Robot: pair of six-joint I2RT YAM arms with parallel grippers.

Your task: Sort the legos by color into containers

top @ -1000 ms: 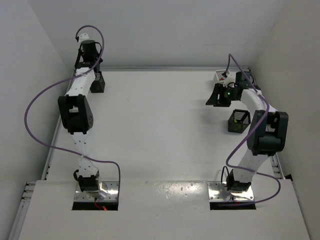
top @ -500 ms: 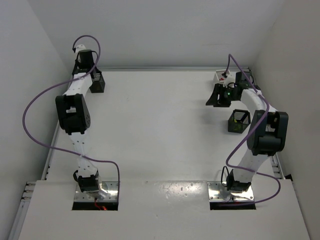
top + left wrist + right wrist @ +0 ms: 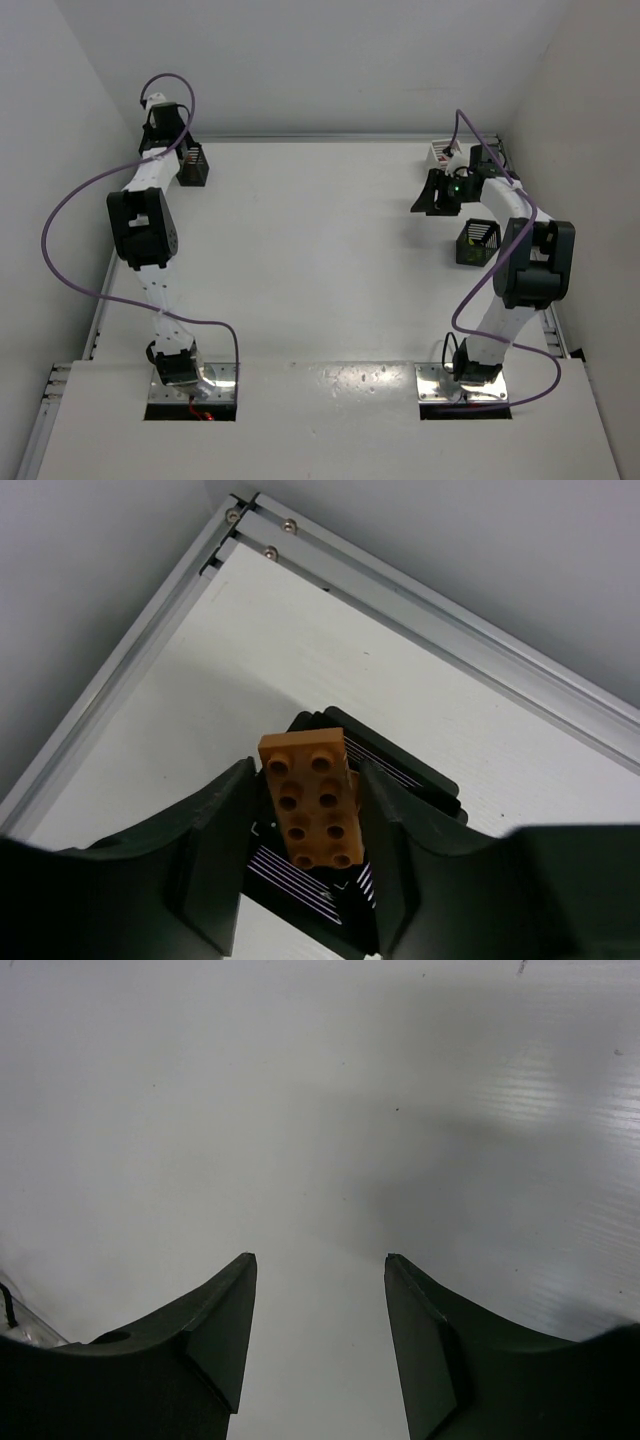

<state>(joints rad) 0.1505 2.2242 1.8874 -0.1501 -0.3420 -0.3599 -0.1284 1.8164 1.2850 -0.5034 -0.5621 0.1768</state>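
Note:
My left gripper (image 3: 305, 770) is opening around an orange lego brick (image 3: 308, 800), studs facing the camera, just above a black slatted basket (image 3: 425, 783). In the top view this gripper (image 3: 163, 130) is at the far left corner beside that black basket (image 3: 193, 165). My right gripper (image 3: 320, 1260) is open and empty over bare white table. In the top view it (image 3: 428, 194) hangs at the far right, next to a white basket (image 3: 440, 152) holding red pieces and a black basket (image 3: 477, 243) holding green pieces.
An aluminium rail (image 3: 420, 590) and grey walls close the table corner right behind the left basket. The right wall runs close to the right arm (image 3: 520, 250). Purple cables loop off both arms.
My left arm has swung a little left and down, with the orange brick between its fingers. The right arm has not moved.

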